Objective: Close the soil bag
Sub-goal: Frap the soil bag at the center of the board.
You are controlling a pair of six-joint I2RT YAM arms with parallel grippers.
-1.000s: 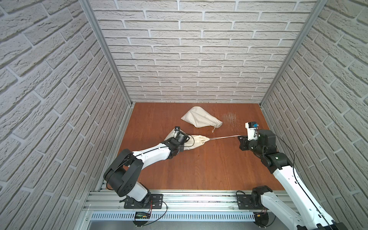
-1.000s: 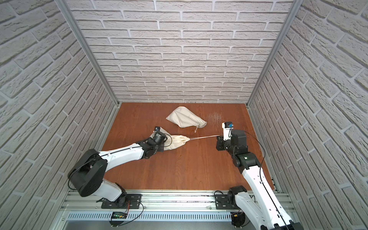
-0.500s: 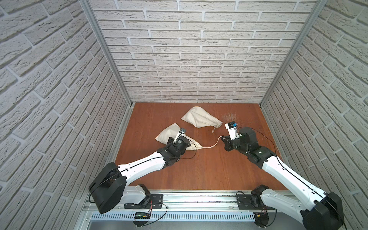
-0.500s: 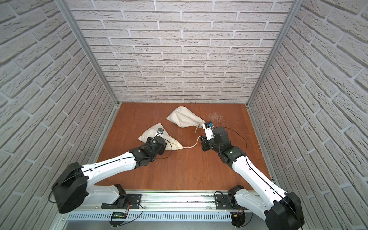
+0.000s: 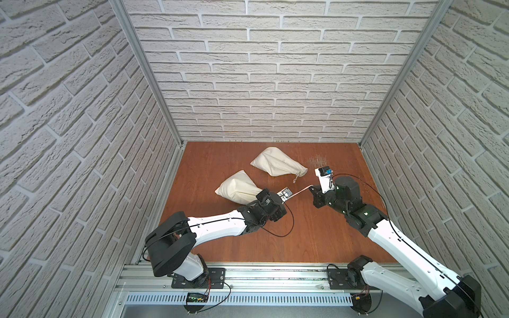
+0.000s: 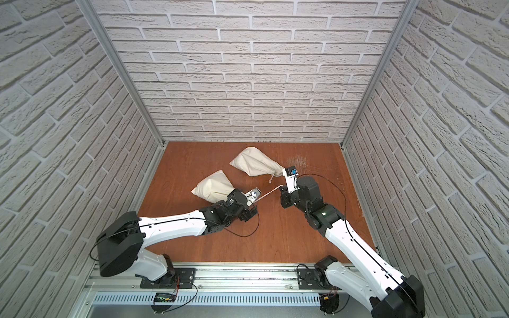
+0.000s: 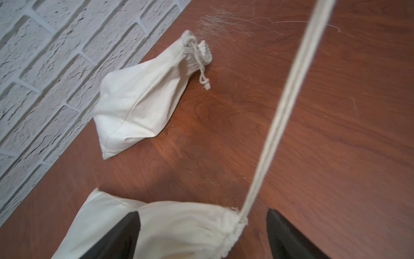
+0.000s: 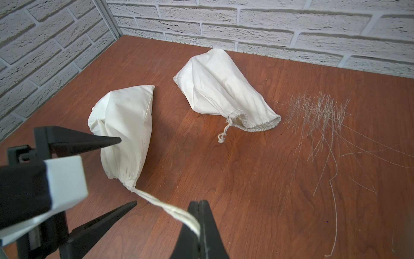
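Your right gripper (image 8: 198, 207) is clamped on the thin white drawstring (image 8: 155, 201), left gripper (image 7: 202, 213) spread astride the gathered neck of the floppy cream cloth soil bag (image 8: 125, 116), so likely pinch there.

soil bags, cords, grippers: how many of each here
soil bags: 2 (near bag, far bag)
drawstrings: 2 (taut drawstring, loose drawstring)
grippers: 2 (left gripper, right gripper)
total: 6
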